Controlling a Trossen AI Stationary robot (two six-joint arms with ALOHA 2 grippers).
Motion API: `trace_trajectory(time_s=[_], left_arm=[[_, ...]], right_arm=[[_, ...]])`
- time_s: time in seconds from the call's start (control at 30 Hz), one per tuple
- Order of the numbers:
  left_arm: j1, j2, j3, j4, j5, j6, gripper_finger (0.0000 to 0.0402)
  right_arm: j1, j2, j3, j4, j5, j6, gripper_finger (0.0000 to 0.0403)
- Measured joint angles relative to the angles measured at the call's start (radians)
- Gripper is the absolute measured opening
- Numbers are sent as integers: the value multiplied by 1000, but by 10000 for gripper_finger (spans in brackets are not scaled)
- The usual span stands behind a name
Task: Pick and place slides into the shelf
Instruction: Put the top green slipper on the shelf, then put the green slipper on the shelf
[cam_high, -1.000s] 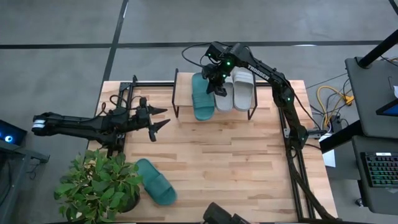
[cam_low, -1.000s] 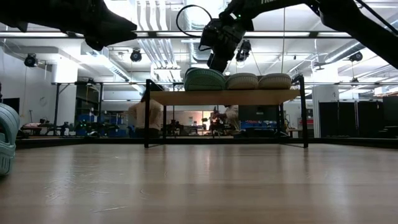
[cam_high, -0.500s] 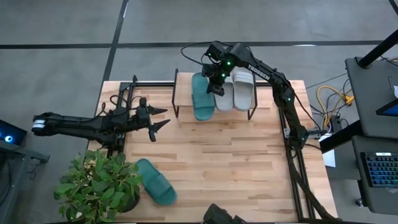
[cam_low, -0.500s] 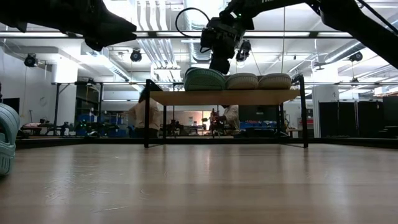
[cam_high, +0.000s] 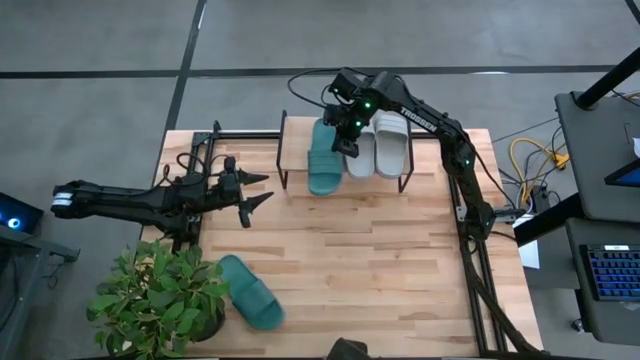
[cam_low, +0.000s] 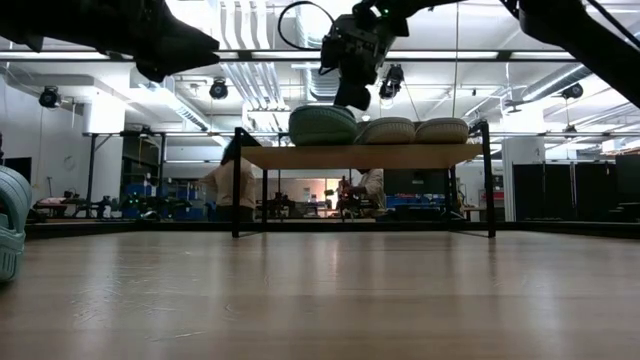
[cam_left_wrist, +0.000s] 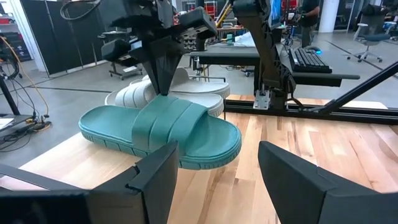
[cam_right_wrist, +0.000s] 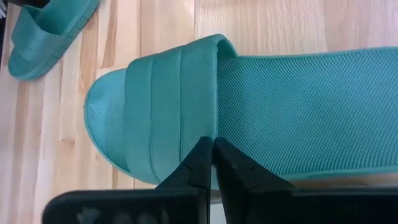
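The shelf (cam_high: 296, 148) stands at the table's far edge; its board (cam_low: 400, 155) carries three slides. One teal slide (cam_high: 321, 158) lies at the shelf's left end, slightly askew, with two grey slides (cam_high: 376, 147) beside it. My right gripper (cam_high: 345, 137) is shut above the teal slide's strap. The second teal slide (cam_high: 250, 304) lies sole-down near the table's near-left corner. My left gripper (cam_high: 257, 192) hovers open over the left half of the table, touching nothing. My right gripper comes from above, pointing down, with its shut fingertips (cam_right_wrist: 209, 149) against the strap's heel-side edge (cam_right_wrist: 208, 124), on the side facing the grey slides. The left wrist view shows the tips meeting the strap (cam_left_wrist: 166, 102). The teal slide lies flat on the shelf board.
A potted plant (cam_high: 158, 298) stands at the near-left corner, close beside the loose teal slide. Black frame rails run along the table's left and right edges. The table's middle (cam_high: 350, 250) is bare wood. A person shows far behind the shelf in the low view.
My right gripper, staying shut, has nudged toward the table's left over the shelf. The teal slide on the shelf has slid a little toward the shelf's left end and turned slightly, its near end swinging left. The grey slides have stayed put.
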Motion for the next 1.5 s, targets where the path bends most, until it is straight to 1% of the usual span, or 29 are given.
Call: trace_trajectory(time_s=[0.23,0.57,0.87,1.0,1.3,1.4,1.5], left_arm=[[0,-2,0,-7,0,-1,207],[0,1,0,-6,0,-19,207],[0,1,0,-5,0,-26,207],[0,0,0,-5,0,-26,207],[0,0,0,-6,0,-26,207],[0,0,0,-5,0,-26,207],[0,0,0,-5,0,-26,207]], right_arm=[[0,-1,-1,-69,0,-26,8],[-5,-1,-1,-71,0,-116,8],[-16,-1,-1,-69,-1,-121,14],[-16,-2,-1,-64,-3,-124,43],[-16,-6,0,-48,-3,-113,142],[-16,-20,0,-28,-3,-114,162],[-16,-43,0,10,-2,-123,173]])
